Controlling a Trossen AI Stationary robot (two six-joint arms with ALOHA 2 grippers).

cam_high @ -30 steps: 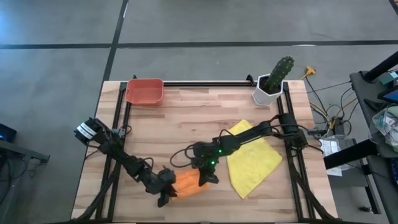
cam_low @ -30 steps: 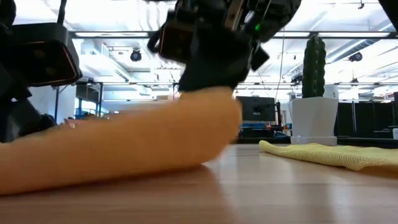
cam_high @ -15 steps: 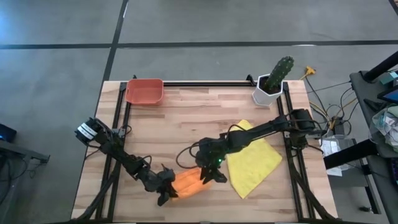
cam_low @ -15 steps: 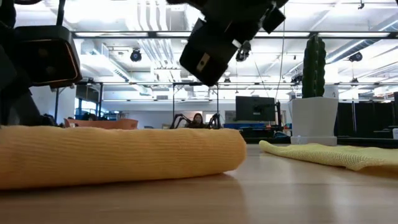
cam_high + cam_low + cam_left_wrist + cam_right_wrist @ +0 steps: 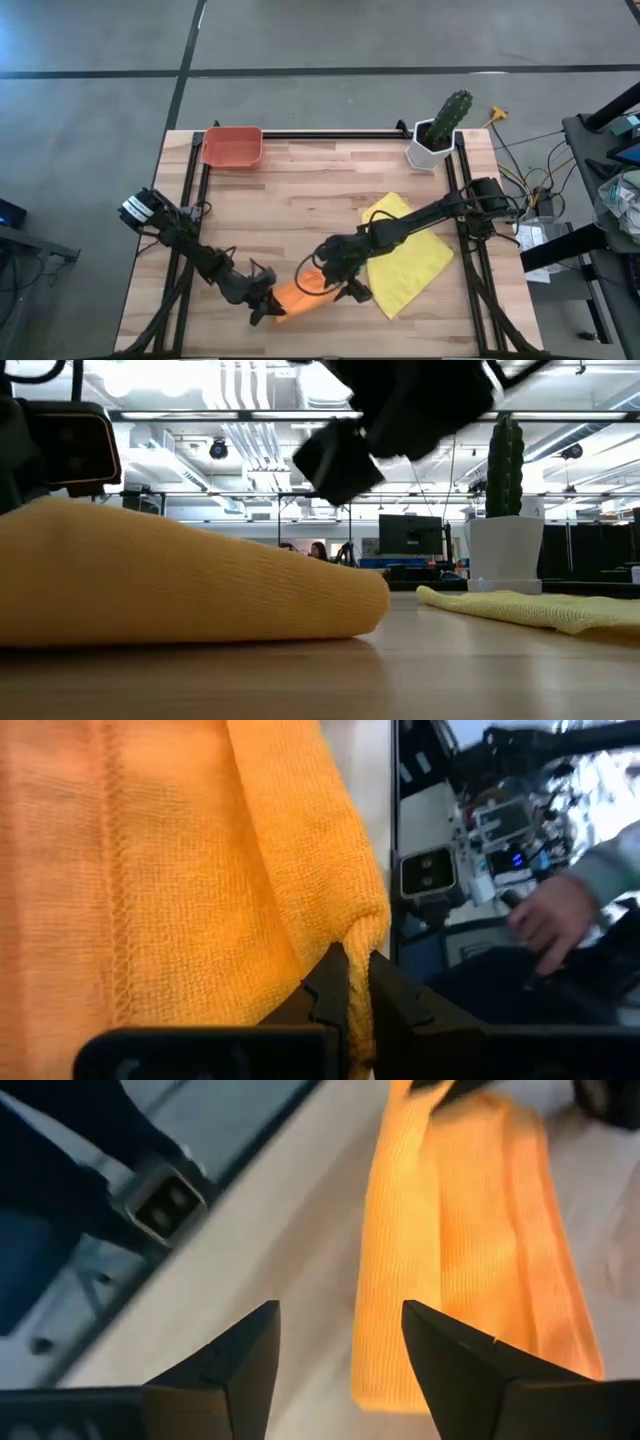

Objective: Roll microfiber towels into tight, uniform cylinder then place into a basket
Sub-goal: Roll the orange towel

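Since a second ago the orange towel has been let go by the right gripper, its jaws now spread. One end stays pinched in the clenched left gripper; being soft and limp, the roll is best gripped across its middle

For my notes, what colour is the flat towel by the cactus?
Bright yellow towel; clearest in the high view.

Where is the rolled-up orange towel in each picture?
High view: the orange towel lies near the table's front edge, between the two claws.
Low view: it fills the left side, close to the camera.
Left wrist view: it covers most of the picture, pinched by the left claw.
Right wrist view: it lies just beyond the open right claw.
Shared landmark: the yellow towel, flat to its right in the high and low views.
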